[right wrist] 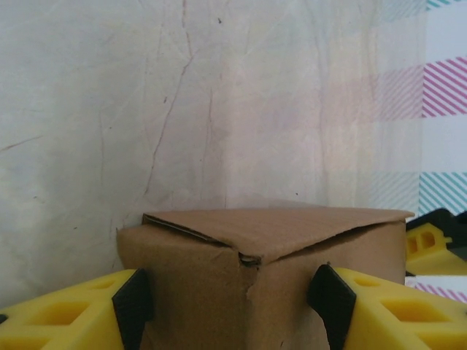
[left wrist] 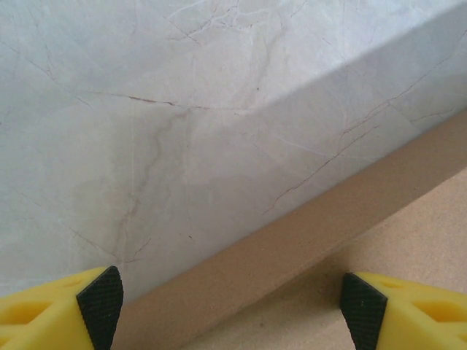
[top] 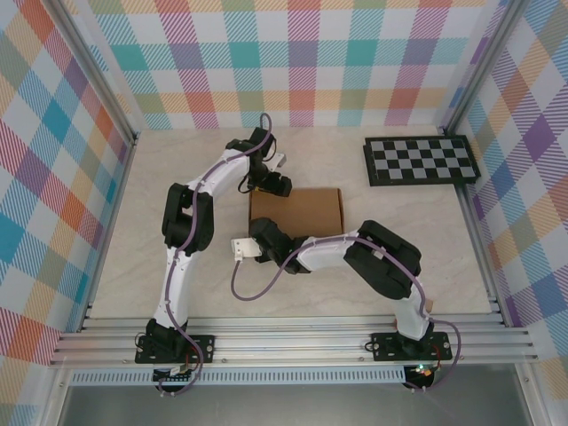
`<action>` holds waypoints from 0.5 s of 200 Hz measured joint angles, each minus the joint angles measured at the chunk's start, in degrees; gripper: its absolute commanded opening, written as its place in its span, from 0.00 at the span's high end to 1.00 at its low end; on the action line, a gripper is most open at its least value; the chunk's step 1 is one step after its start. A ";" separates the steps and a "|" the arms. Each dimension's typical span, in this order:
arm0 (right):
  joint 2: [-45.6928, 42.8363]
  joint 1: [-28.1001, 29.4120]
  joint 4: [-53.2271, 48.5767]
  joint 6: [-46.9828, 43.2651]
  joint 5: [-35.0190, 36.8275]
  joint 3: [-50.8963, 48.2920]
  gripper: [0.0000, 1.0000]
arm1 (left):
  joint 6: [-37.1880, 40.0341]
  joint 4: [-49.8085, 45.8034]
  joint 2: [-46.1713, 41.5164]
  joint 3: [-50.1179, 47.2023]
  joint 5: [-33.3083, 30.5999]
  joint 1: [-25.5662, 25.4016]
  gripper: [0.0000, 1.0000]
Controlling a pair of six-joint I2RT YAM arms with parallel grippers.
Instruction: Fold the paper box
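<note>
1. Paper box [top: 297,209] sits at the middle of the table [top: 177,169]. It is already formed into a shallow closed shape, and its long axis runs left to right in the top view.
2. Both arms work its left short end, so the rest of the box stretches away to their right.
3. The left gripper [left wrist: 232,306] hangs over the far-left corner with its jaws spread wide. One pad is over bare table and the other over the cardboard top. The box's side wall runs diagonally between them, and nothing is clamped.
4. The right gripper [right wrist: 232,302] faces the near-left corner, which points straight in between its fingers. The pads [right wrist: 133,306] stand apart on either side, close to the two walls. I cannot tell whether they press.
5. At that corner the top flap stands slightly proud, leaving a thin gap.
6. The right arm looks nearer to that gap, so seating the flap likely falls to it.
</note>
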 measured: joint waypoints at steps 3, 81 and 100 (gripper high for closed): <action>-0.02 0.00 0.24 0.28 0.11 -0.17 0.34 | 0.04 0.00 0.00 0.00 0.02 0.00 0.19; -19.69 -3.63 -7.93 14.86 -1.77 -7.37 0.29 | -2.12 -1.07 0.02 0.00 0.20 0.37 0.19; -29.44 -6.40 -14.16 21.88 -3.10 -9.05 0.29 | -2.34 -1.09 0.02 0.00 0.24 0.55 0.20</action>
